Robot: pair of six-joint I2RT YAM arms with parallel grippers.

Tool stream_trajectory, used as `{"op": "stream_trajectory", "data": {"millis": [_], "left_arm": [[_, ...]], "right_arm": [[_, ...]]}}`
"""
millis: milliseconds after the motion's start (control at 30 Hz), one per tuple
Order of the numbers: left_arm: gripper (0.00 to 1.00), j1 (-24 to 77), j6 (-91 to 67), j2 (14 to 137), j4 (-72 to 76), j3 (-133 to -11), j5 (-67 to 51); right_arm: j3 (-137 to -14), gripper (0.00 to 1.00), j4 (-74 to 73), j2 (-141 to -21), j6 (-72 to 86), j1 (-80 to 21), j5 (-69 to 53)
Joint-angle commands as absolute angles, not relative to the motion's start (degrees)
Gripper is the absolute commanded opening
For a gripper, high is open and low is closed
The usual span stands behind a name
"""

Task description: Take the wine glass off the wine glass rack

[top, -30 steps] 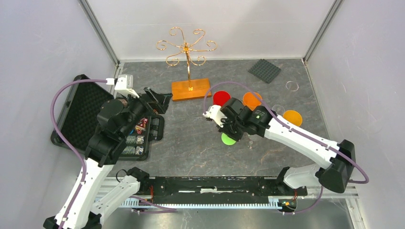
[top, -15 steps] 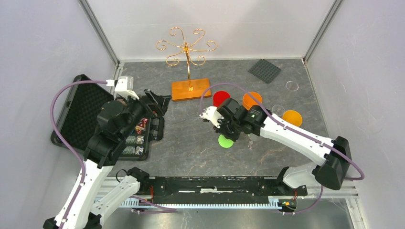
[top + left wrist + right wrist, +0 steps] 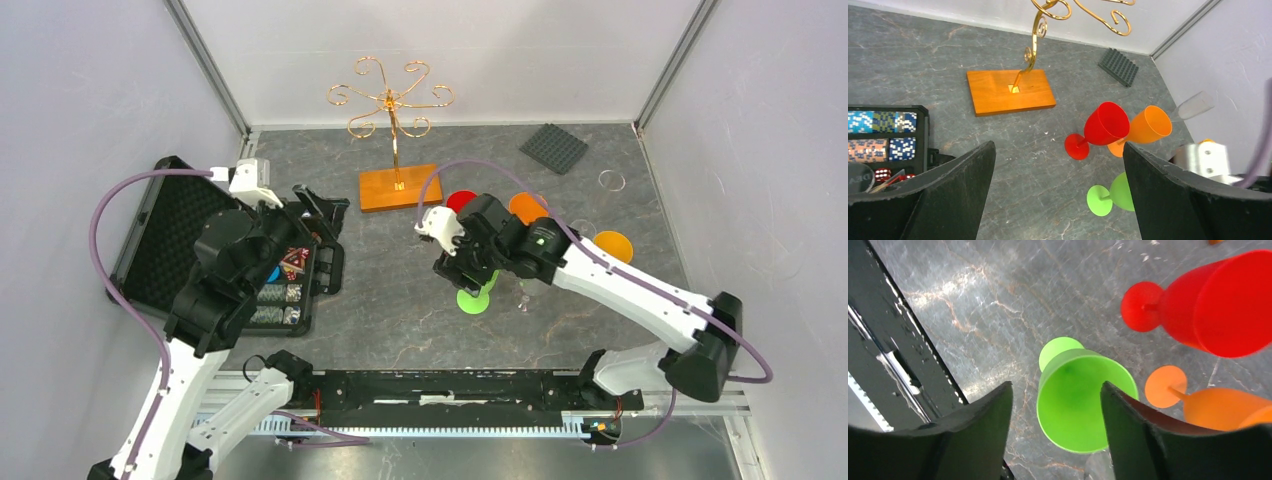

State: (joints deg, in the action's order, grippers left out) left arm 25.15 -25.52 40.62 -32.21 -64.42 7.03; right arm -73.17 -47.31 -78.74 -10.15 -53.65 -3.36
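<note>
The wine glass rack [image 3: 391, 104] stands at the back of the table [image 3: 400, 300], its gold scrolled arms bare and its slim post rising from the orange-brown wooden base [image 3: 1010, 91]. No glass hangs on it; the glasses stand upright on the table in front of it and to its right.

The green wine glass [image 3: 1083, 400] stands nearest the arms, its foot [image 3: 473, 298] on the grey stone surface. The right tool [image 3: 1055, 385] is over it with its 2 fingers spread wide, 1 on each side of the bowl. A gap shows on 1 side, but I cannot tell whether the other finger touches the rim. It is clamped on nothing.

Just behind the green glass are a red wine glass [image 3: 1105, 125] and an orange wine glass [image 3: 1148, 125], close side by side. A 2nd orange glass [image 3: 612, 246] stands farther right, and what seem to be clear glasses [image 3: 611, 180] sit near the right wall, hard to make out. A dark grey studded mat [image 3: 553, 148] lies in the back right corner.

The left tool [image 3: 322, 212] hangs above the left part of the table with its fingers far apart and nothing between them. Below it lies an open black case [image 3: 165, 235] holding small patterned pieces in compartments.
</note>
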Motion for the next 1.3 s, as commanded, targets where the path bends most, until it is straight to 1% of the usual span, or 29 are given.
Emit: {"op": "stream_trajectory", "data": {"millis": [0,100,267,433,567,800,1267], "left_arm": [[1.0,25.05,-21.21,39.97,-35.21,-67.35,8.55],[1.0,25.09,-20.3,37.69,-34.67,-65.92,7.66],[1.0,25.18,-20.39,34.09,-34.19,-64.11,8.63],[1.0,25.09,-21.0,27.2,-32.64,-61.56,11.98],[1.0,25.06,-20.34,21.36,-32.24,-60.81,15.18],[1.0,25.09,-18.29,17.47,-32.7,-61.0,17.77],[1.0,25.05,-19.66,19.64,-33.62,-61.0,20.66]], "right_arm": [[-74.86,0.76,-41.12,-69.12,-8.96,-53.98,2.31],[-72.56,0.85,-38.4,-61.42,-7.26,-53.97,11.1],[-69.43,0.92,-38.32,-48.38,-4.23,-53.99,32.43],[-65.01,0.96,-36.79,-36.39,-6.78,-53.99,53.7],[-65.23,0.96,-34.55,-28.64,-7.29,-54.02,64.1],[-63.96,0.98,-27.26,-14.38,-7.82,-54.0,69.15],[-63.33,0.98,-28.35,-12.36,-5.72,-53.96,69.87]]}}
